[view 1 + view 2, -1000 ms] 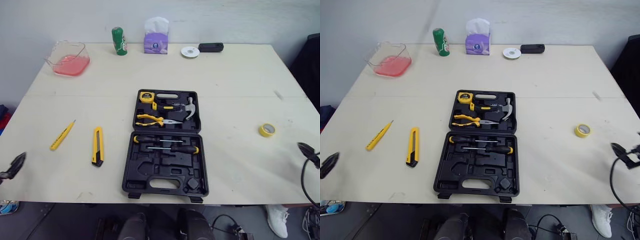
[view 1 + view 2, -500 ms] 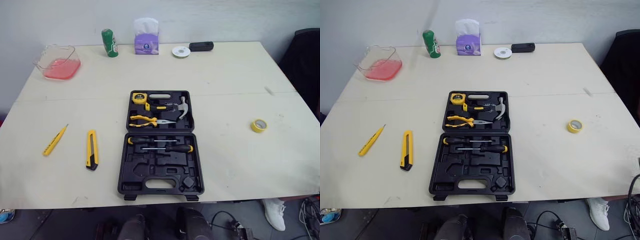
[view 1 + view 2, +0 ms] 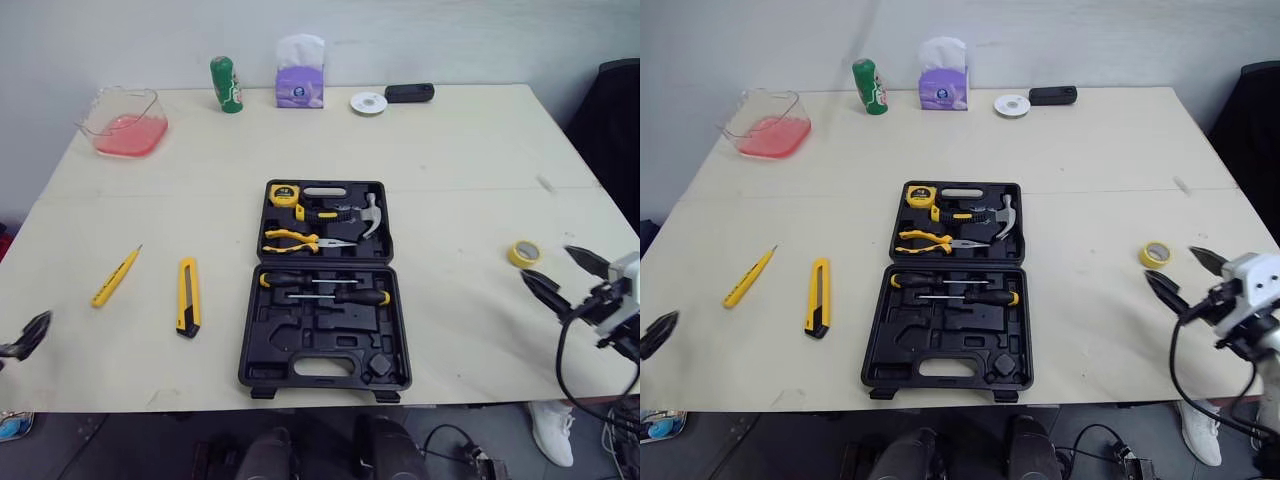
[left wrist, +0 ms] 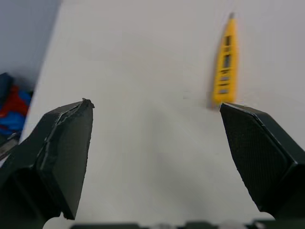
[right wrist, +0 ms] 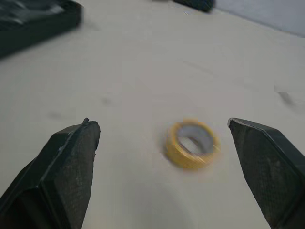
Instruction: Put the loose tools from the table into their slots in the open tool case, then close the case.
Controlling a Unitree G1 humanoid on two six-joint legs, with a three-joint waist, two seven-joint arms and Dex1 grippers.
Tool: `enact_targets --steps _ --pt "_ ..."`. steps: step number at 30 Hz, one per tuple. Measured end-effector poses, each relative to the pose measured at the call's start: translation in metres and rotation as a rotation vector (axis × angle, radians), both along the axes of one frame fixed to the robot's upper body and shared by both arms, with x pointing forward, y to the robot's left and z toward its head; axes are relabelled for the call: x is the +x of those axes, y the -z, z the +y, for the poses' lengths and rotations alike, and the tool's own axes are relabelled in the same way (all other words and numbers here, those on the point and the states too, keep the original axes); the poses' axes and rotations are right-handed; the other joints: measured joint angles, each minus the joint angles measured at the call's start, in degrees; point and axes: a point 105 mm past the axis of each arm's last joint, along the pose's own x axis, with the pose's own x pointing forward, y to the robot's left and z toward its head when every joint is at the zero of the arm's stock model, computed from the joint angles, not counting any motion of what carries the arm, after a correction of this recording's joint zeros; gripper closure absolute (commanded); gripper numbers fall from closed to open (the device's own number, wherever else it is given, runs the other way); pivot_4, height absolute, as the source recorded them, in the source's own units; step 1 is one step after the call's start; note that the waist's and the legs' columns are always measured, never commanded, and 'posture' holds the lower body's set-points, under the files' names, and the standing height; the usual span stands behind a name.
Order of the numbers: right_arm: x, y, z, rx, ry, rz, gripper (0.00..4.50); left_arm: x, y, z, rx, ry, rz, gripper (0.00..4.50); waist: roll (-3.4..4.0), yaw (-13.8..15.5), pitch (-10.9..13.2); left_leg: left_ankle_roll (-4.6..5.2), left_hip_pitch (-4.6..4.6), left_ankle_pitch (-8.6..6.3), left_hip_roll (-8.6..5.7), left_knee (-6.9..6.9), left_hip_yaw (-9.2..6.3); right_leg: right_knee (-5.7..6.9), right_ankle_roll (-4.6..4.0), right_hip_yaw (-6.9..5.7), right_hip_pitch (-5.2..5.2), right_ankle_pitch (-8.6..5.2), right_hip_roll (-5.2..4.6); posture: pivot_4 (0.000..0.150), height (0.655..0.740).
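Observation:
The open black tool case (image 3: 325, 285) lies mid-table, with a tape measure, a hammer, pliers and two screwdrivers in its slots. Left of it lie a yellow utility knife (image 3: 187, 309) and a yellow tester pen (image 3: 116, 276). A yellow tape roll (image 3: 524, 253) rests to the right. My right gripper (image 3: 555, 268) hovers open just beside the roll, which lies ahead between its fingers (image 5: 71, 162) in the right wrist view as the tape roll (image 5: 193, 143). My left gripper (image 4: 155, 106) is open over the table's near left corner, short of the tester pen (image 4: 225, 64).
Along the far edge stand a clear container of pink liquid (image 3: 122, 120), a green can (image 3: 226, 84), a purple tissue box (image 3: 300, 80), a white disc (image 3: 368, 102) and a black device (image 3: 409, 92). A dark chair (image 3: 610, 120) sits past the right edge.
The camera shifted. My right gripper, out of sight half a second ago, has come in over the table next to the tape roll. My left gripper shows again at the near left corner.

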Motion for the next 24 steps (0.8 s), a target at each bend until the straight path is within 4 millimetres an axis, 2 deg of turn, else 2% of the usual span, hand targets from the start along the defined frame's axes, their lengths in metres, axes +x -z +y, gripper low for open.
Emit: enact_targets --steps 3,7,9,13,15,20,24 --pt "0.001 -0.011 0.029 0.015 -0.132 -0.039 0.04 0.013 -0.011 -0.018 -0.026 0.051 -0.016 0.00 0.00 0.73 0.00 0.01 -0.02 0.02 -0.01 0.00 0.00 0.20 0.00 0.01 -0.01 0.00 0.02 0.150 0.7400" --pt "0.001 -0.030 0.079 0.040 -0.339 -0.124 0.04 0.021 0.009 -0.036 -0.073 0.072 0.158 0.00 0.00 0.76 0.00 0.04 -0.04 0.03 -0.02 0.02 0.03 0.16 0.00 0.02 -0.02 0.00 0.10 0.150 0.7400" --pt "-0.001 -0.033 0.097 0.018 -0.424 -0.135 0.04 0.023 0.017 -0.037 -0.095 0.048 0.250 0.00 -0.06 0.82 0.04 0.03 -0.06 0.04 -0.01 0.04 0.01 0.18 0.00 0.01 -0.03 0.00 0.15 0.150 0.7400" --pt "-0.009 -0.049 0.137 0.019 -0.608 -0.207 0.04 0.038 0.000 -0.041 -0.087 0.054 0.309 0.00 -0.10 1.03 0.04 0.01 -0.07 0.08 -0.03 0.07 -0.05 0.21 0.00 -0.01 -0.03 0.00 0.15 0.150 0.7400" --pt "-0.014 -0.052 0.149 0.004 -0.685 -0.218 0.04 0.044 0.000 -0.036 -0.069 0.060 0.360 0.00 -0.08 0.94 0.04 0.00 -0.06 0.07 -0.05 0.05 -0.05 0.20 0.00 -0.01 -0.05 0.00 0.16 0.150 0.7400" --pt "-0.019 -0.049 0.157 -0.006 -0.763 -0.212 0.04 0.059 0.019 -0.033 -0.127 0.103 0.408 0.00 -0.13 0.91 0.06 0.01 -0.14 0.07 -0.06 0.06 -0.02 0.21 0.00 -0.09 -0.11 0.00 0.21 0.150 0.7400" --pt "-0.025 -0.047 0.167 -0.021 -0.831 -0.207 0.04 0.080 0.016 -0.037 -0.133 0.161 0.395 0.00 -0.18 0.98 0.06 0.04 -0.14 0.12 -0.08 0.11 0.02 0.28 0.00 -0.12 -0.11 0.00 0.23 0.150 0.7400"
